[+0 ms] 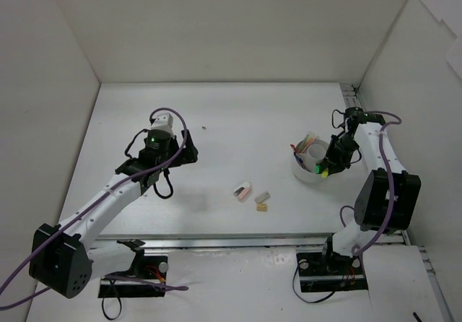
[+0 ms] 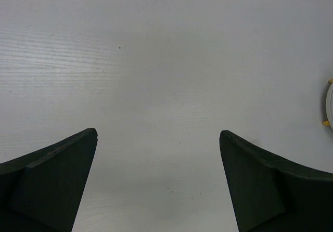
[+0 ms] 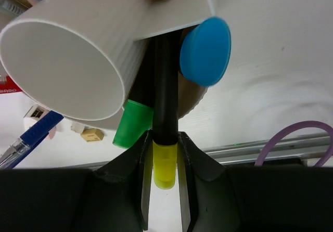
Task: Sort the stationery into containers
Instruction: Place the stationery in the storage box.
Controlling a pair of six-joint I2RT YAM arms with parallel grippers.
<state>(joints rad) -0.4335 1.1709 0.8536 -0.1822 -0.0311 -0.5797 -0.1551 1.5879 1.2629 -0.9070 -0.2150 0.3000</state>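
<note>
By my reckoning the step in hand is dropping 1 yellow-ended highlighter [image 3: 164, 86] into the tub [image 1: 304, 175], which stands close to the table's [image 1: 216, 112] right edge, about midway between far and near edges.

To do it well, I would keep the black barrel in line with its 2 neighbours, the green-ended highlighter [image 3: 132, 124] and the blue-ended highlighter [image 3: 205, 50]. I would ease it on until its far end is surely inside the rim. I cannot tell how deep it sits, because the white cup [image 3: 62, 65] hides that end. Then I would part the fingers only a little and back out along the barrel's own line. A sideways pull could drag the neighbours or tip the cup.

My right claw [image 3: 165, 136] is clamped on that highlighter. Its 2 fingers are drawn in close and pinch the barrel just above the yellow end, which sticks back between them. It touches nothing else that I can see, though the green end lies just beside the left finger.

My left claw [image 2: 158, 136] stands wide apart and holds nothing, hanging over bare table toward the left side, well apart from everything.

Left to sort: 3 erasers near the middle of the near edge, the pink eraser [image 1: 242, 190], grey eraser [image 1: 263, 196] and tan eraser [image 1: 261, 207].
</note>
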